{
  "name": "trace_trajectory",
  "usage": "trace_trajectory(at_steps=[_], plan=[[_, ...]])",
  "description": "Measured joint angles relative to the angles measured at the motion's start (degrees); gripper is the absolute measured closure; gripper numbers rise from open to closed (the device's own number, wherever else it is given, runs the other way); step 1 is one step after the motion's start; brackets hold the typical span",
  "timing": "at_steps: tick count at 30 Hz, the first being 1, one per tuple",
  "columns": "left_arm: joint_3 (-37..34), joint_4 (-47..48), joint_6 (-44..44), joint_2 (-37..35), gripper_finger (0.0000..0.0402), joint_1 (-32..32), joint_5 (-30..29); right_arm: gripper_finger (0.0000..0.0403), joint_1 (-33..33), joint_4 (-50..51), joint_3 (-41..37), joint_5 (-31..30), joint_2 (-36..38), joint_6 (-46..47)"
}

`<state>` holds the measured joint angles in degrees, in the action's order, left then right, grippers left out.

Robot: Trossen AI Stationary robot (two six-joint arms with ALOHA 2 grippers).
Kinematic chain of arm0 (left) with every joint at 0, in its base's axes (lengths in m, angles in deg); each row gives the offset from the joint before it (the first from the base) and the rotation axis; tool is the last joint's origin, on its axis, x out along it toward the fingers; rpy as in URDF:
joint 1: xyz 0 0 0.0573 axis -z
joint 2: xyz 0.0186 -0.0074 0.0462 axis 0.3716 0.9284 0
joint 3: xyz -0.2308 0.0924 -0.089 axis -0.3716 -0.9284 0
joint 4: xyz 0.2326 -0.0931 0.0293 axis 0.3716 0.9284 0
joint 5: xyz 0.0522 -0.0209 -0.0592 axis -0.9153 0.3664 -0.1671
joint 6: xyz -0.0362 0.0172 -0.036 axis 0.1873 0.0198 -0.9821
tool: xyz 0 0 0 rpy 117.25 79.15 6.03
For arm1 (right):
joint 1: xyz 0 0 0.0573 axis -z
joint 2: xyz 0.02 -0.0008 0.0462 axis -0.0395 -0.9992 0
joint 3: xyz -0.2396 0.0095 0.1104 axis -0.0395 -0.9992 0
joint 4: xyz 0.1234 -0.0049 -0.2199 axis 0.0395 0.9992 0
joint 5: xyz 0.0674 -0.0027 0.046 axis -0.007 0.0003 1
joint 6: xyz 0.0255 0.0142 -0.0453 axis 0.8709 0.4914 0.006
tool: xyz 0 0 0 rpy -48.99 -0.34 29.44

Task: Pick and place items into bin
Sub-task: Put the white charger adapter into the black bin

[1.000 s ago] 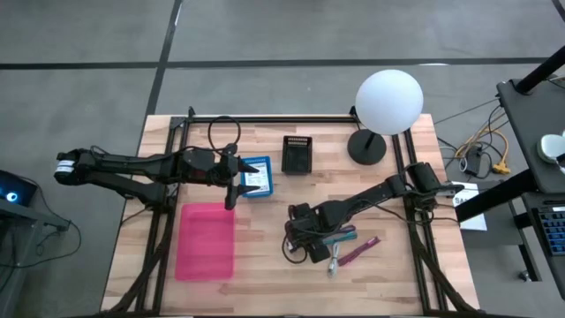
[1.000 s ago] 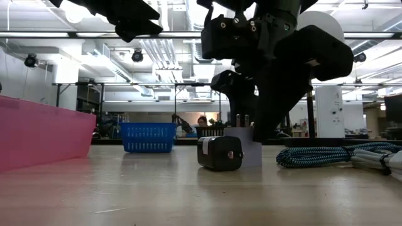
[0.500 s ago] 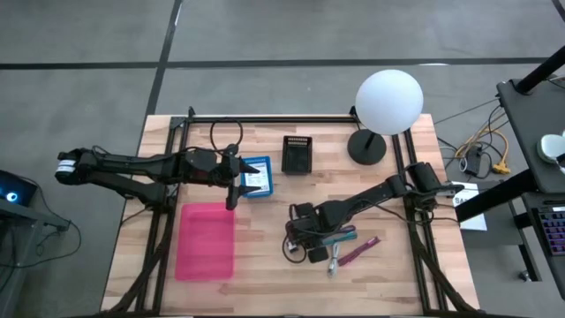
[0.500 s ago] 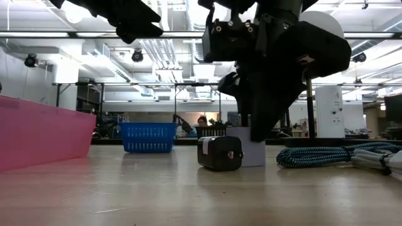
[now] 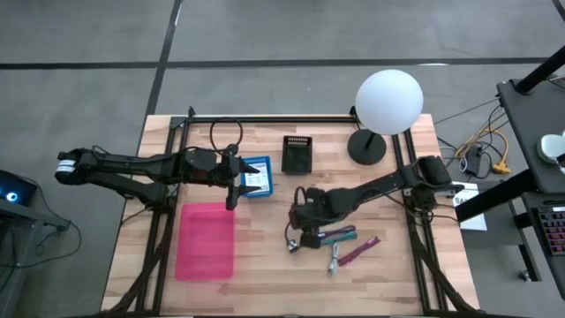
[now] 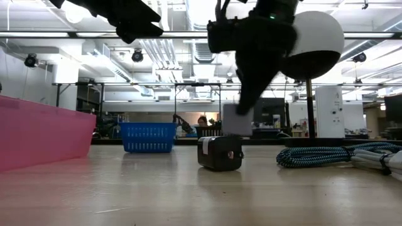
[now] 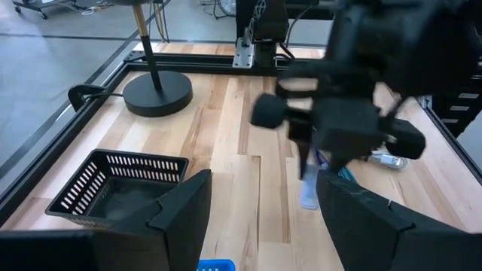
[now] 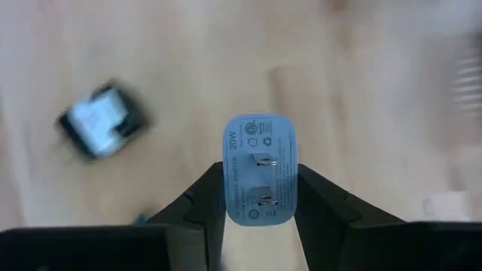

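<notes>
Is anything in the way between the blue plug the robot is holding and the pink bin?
Yes, on the table: a small dark block stands between the plug, lifted in the right gripper, and the pink bin. The left gripper hangs open at the bin's far edge.

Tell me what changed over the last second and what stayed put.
The right gripper, shut on the pale-blue charger, has lifted it off the table and drawn back toward the table's middle. The dark block it stood beside stays on the wood. The left gripper, pink bin and blue basket have not moved.
</notes>
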<state>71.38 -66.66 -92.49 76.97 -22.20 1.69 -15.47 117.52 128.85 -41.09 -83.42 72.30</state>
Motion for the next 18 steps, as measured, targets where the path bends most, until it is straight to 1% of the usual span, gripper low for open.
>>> trace_trajectory(at_steps=[4, 6, 15, 18], plan=[[0.00, 0.02, 0.00, -0.02, 0.0178, 0.01, 0.02, 0.0292, 2.23, -0.17, -0.02, -4.61, 1.70, -0.40], [0.00, 0.02, 0.00, -0.03, 0.0178, 0.00, 0.02, 0.0292, 3.76, -0.23, -0.04, -5.69, 2.26, -1.25], [0.01, 0.21, -0.07, -1.28, 0.0178, 0.00, 0.02, 0.0292, 13.67, -5.54, -0.07, -5.32, 3.95, -8.72], [0.00, 0.63, -0.08, -1.76, 0.0178, 0.00, 0.02, 0.0292, 17.52, -6.88, 0.02, -2.80, 4.05, -11.65]])
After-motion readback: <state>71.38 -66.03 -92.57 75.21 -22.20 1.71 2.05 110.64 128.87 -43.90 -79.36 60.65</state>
